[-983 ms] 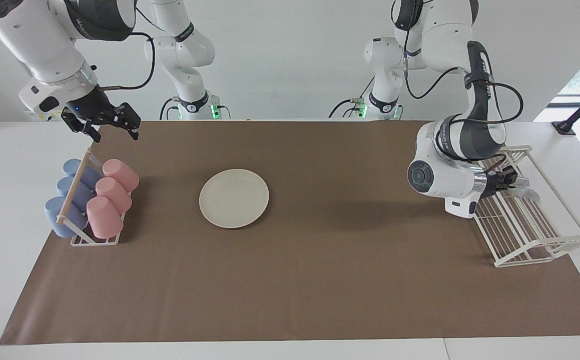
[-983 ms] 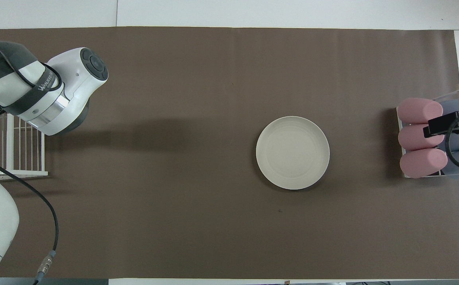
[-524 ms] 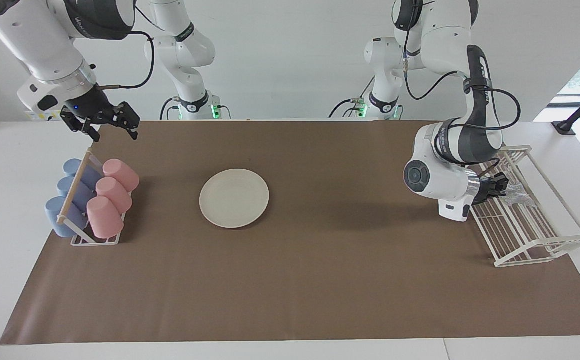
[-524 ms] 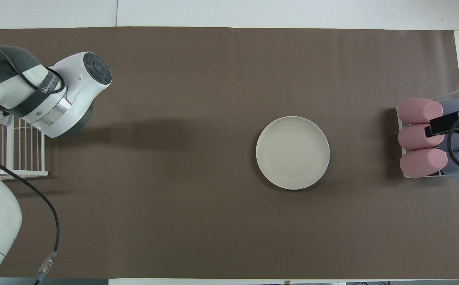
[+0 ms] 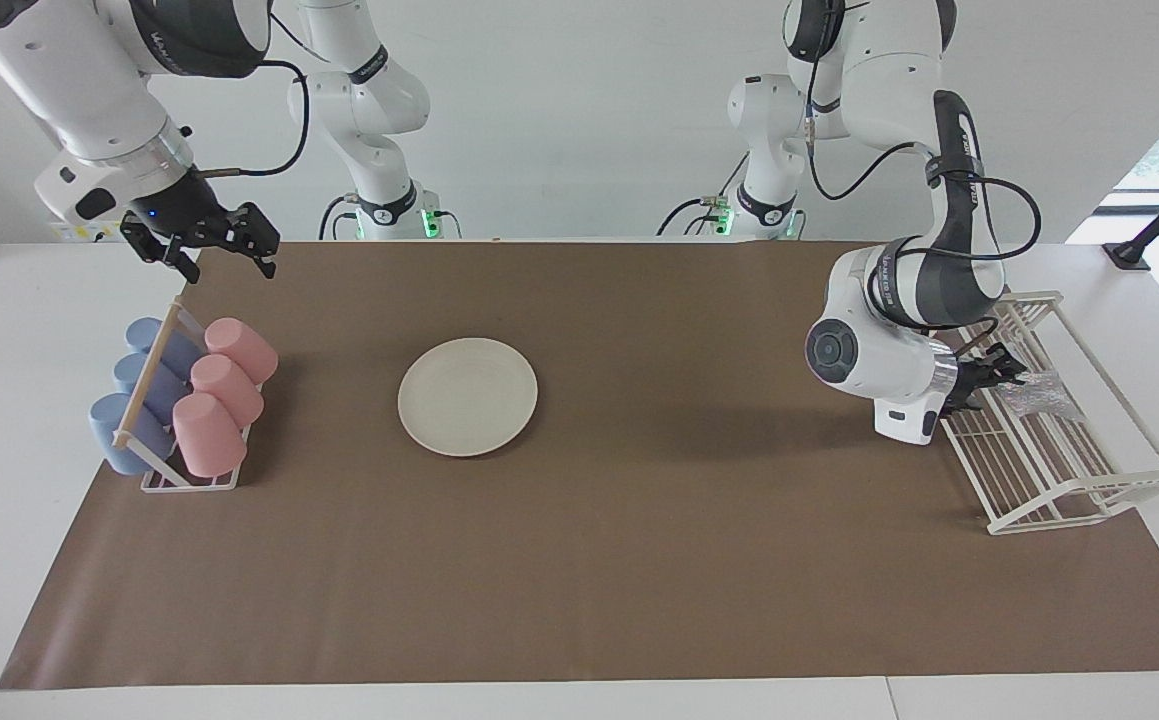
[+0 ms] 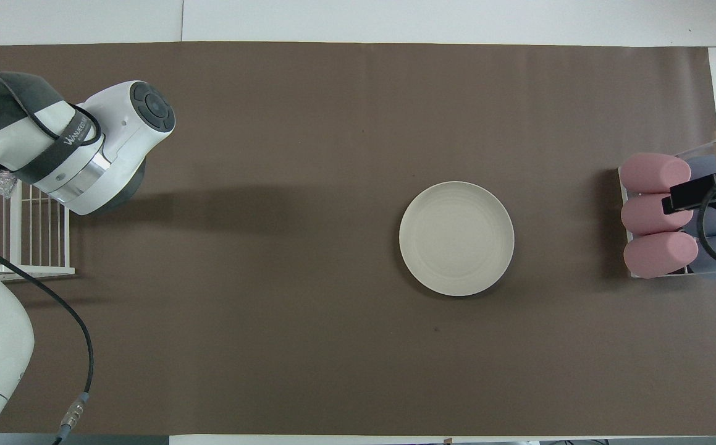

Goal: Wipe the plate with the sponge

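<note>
The cream-white plate (image 5: 468,396) lies flat on the brown mat, also in the overhead view (image 6: 456,238). The silvery crinkled sponge (image 5: 1036,399) lies on the white wire rack (image 5: 1069,470) at the left arm's end of the table; a bit of it shows from above (image 6: 0,182). My left gripper (image 5: 1003,374) is low over the rack, right at the sponge's edge; from above the arm's wrist hides it. My right gripper (image 5: 205,243) is open and empty in the air over the table by the cup rack.
A rack of pink and blue cups (image 5: 184,398) lying on their sides stands at the right arm's end (image 6: 657,216). The brown mat (image 5: 639,560) covers most of the table.
My left arm's wrist has drawn a little toward the table's middle, and the sponge has shifted slightly with it on the rack. The right arm has hardly moved.
</note>
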